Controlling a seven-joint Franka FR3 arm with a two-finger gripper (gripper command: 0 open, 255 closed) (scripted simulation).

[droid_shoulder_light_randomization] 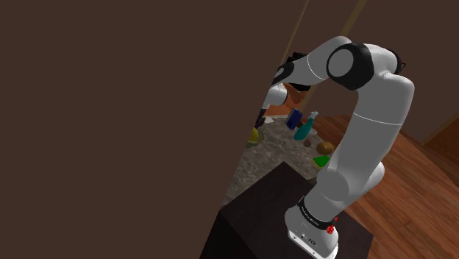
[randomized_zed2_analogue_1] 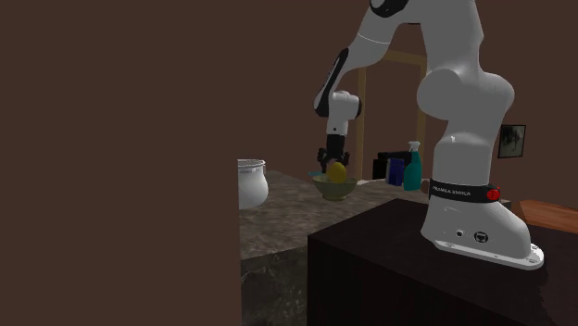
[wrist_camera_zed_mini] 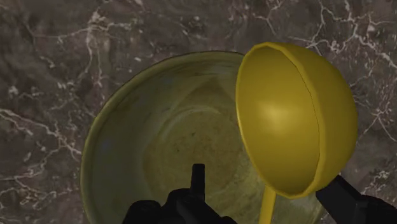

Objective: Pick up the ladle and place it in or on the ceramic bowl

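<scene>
Claw (wrist_camera_zed_mini: 266, 184): fingers stood apart, touching nothing; handle between them.
Ladle (wrist_camera_zed_mini: 296, 118): yellow, cup tilted over the rim.
Bowl (wrist_camera_zed_mini: 121, 137): olive-green, on marbled surface (wrist_camera_zed_mini: 51, 51).

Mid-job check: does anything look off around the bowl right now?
The yellow ladle sits tilted, its cup against one side of the greenish bowl rather than centred. Its handle runs untouched between the fingers of the open claw. Nothing is spilled on the marbled counter.
</scene>
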